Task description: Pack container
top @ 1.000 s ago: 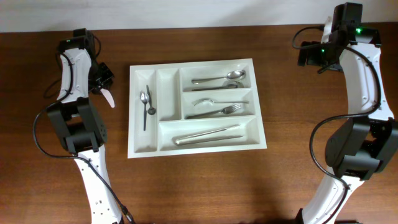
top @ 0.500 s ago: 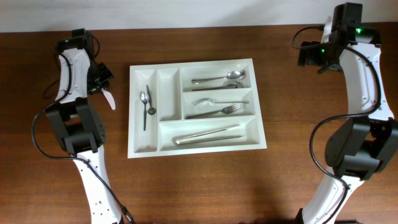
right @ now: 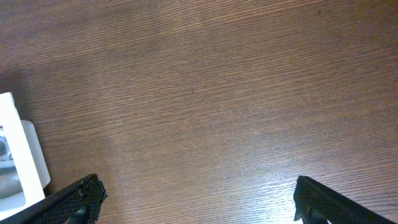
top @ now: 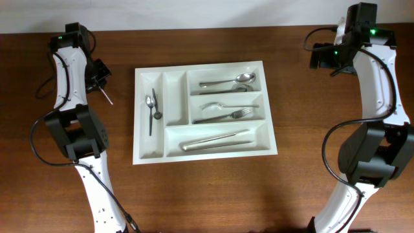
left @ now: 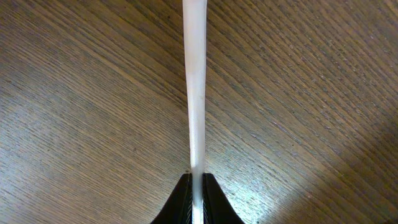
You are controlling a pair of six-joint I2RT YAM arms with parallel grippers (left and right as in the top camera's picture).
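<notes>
On my overhead feed the container (top: 173, 107) lies flat at mid-table (top: 207, 194), long side running 3 to 9 o'clock. Its two narrow compartments are at the 9 o'clock end and the three long ones are stacked at the 3 o'clock end. From the left gripper (top: 98, 79) the container sits at about 4 o'clock, near but apart. From the right gripper (top: 320, 57) it sits at about 8 o'clock, farther off.

Nearest me, the bottom long compartment holds one long metal piece (top: 213, 141). The middle one holds a fork (top: 226, 116) with a second metal utensil (top: 217, 105) above it. The far one holds spoons (top: 226, 82). The outer narrow compartment has a small spoon (top: 149, 110) beside a dark-handled piece (top: 156, 107).

On the left wrist camera, the left gripper (left: 197, 186) is pinched almost fully together on a slim white stick (left: 196, 93), which runs straight out toward 12 o'clock above bare wood. I cannot tell what sort of utensil it is. Overhead it shows only as a thin sliver (top: 105, 96) pointing toward 5 o'clock from the fingers.

On the right wrist camera, the right gripper (right: 196, 199) is spread wide, its fingers (right: 74, 199) sitting at opposite bottom corners with nothing between them. A corner of the container (right: 18, 155) shows at 9 o'clock.
</notes>
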